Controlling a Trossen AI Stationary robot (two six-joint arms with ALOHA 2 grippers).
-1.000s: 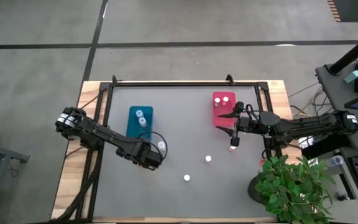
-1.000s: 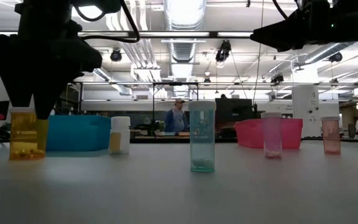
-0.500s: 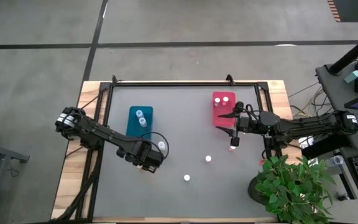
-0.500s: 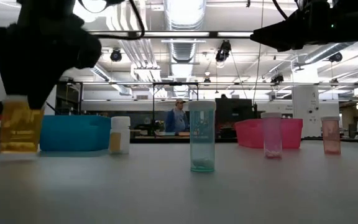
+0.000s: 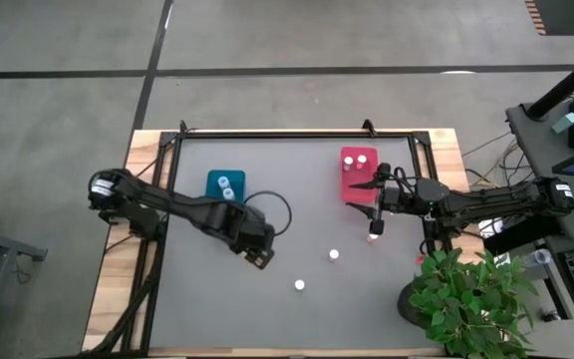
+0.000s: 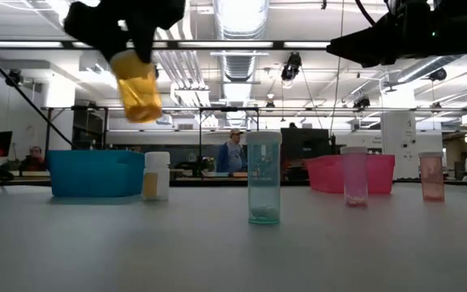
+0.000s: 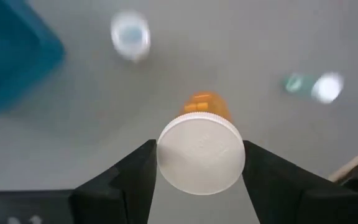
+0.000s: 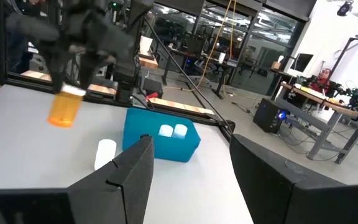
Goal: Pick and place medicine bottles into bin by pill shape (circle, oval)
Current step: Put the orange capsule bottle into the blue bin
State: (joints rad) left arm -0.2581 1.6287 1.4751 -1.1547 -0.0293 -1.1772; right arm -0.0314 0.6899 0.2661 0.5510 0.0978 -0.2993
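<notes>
From above, the left hand [image 5: 260,249] hangs over the middle of the grey counter [image 5: 297,309], clear of the blue plastic bin [image 5: 225,185] that holds two white-capped bottles. The right hand [image 5: 375,225] waits just off the red plastic bin [image 5: 358,175] near the counter's right edge, above a white-capped bottle. Two more white caps [image 5: 334,254] stand loose toward the front edge.

At counter level, the orange-tinted translucent medicine bottle [image 6: 137,86] is lifted well off the surface and tilted, its upper end hidden in the dark hand. A pale bluish bottle [image 6: 263,178] stands upright in the centre with pills at its bottom.

The left wrist camera shows both fingers [image 7: 124,180] pressed against the bottle's round white ribbed cap [image 7: 201,154], the orange body hanging below it.

From the right wrist, that arm's fingers [image 8: 120,174] stand wide apart, holding nothing; the orange bottle hangs in the air short of the blue bin.
</notes>
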